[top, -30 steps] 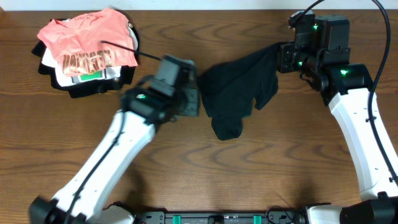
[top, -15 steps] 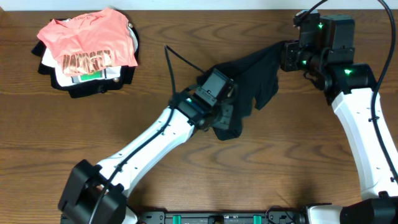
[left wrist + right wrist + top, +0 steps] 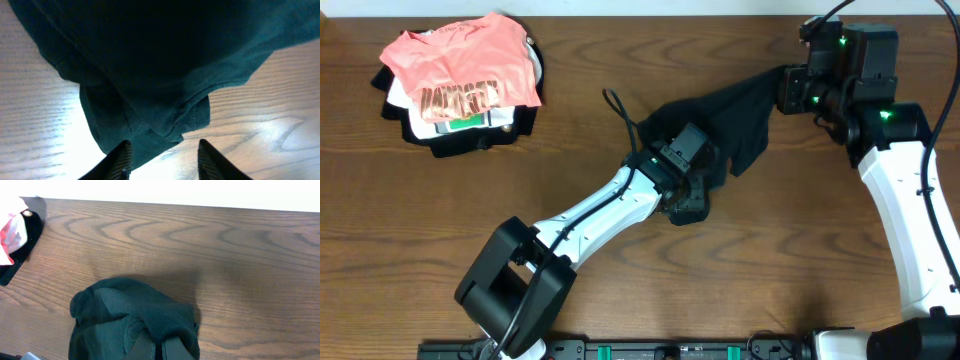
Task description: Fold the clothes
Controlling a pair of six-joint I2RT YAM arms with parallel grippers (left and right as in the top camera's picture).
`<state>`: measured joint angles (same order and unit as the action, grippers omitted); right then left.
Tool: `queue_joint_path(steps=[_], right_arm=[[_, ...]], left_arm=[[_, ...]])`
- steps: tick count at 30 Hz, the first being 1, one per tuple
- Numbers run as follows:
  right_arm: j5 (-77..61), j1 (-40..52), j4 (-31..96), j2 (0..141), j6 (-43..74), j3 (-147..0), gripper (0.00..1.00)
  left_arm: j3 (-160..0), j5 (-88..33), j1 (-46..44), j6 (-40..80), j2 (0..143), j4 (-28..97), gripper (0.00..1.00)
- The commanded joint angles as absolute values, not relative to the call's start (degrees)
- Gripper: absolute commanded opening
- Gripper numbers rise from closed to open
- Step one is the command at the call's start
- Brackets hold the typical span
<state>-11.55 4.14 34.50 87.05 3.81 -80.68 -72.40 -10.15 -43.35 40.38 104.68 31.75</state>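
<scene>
The clothes (image 3: 732,118) are one limp black garment, stretched from the table's middle up toward the back right. My right gripper (image 3: 786,90) is shut on its upper corner and holds that end off the wood. In the right wrist view the black fabric (image 3: 125,315) bunches over the closed gripper (image 3: 161,349). My left gripper (image 3: 692,203) hovers over the garment's lower lobe. In the left wrist view it (image 3: 163,152) stands open, with the dark hem (image 3: 150,75) reaching down to its left fingertip (image 3: 121,155) and bare wood by the other.
A pile of other garments lies at the back left: a salmon-pink shirt (image 3: 460,60) on top of a white folded one (image 3: 470,122) and a dark one beneath. Its edge (image 3: 15,235) shows at the left of the right wrist view.
My left arm has swung right, from beside the garment to over its lower end, and its jaws have opened. The right gripper has shifted slightly right, still holding the fabric.
</scene>
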Motion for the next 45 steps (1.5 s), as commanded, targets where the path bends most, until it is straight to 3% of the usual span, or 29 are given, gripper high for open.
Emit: queue_joint_path(steps=[1,24,33,45], right_arm=[[-11.4,3.0,34.3,87.0,3.2,-80.9,0.03],[-11.4,1.9,34.1,87.0,3.4,-80.9,0.04],[-11.4,1.9,34.1,87.0,3.4,-80.9,0.04],[-11.4,1.9,34.1,87.0,3.4,-80.9,0.04]], left_arm=[[-71.9,-9.9,-43.5,44.1,104.9,31.2,0.46],[-71.8,-10.0,-43.9,46.0,111.3,23.1,0.48],[-71.8,-10.0,-43.9,46.0,111.3,20.3,0.41],[-71.4,-6.3,-46.0,46.0,112.1,19.9,0.4]])
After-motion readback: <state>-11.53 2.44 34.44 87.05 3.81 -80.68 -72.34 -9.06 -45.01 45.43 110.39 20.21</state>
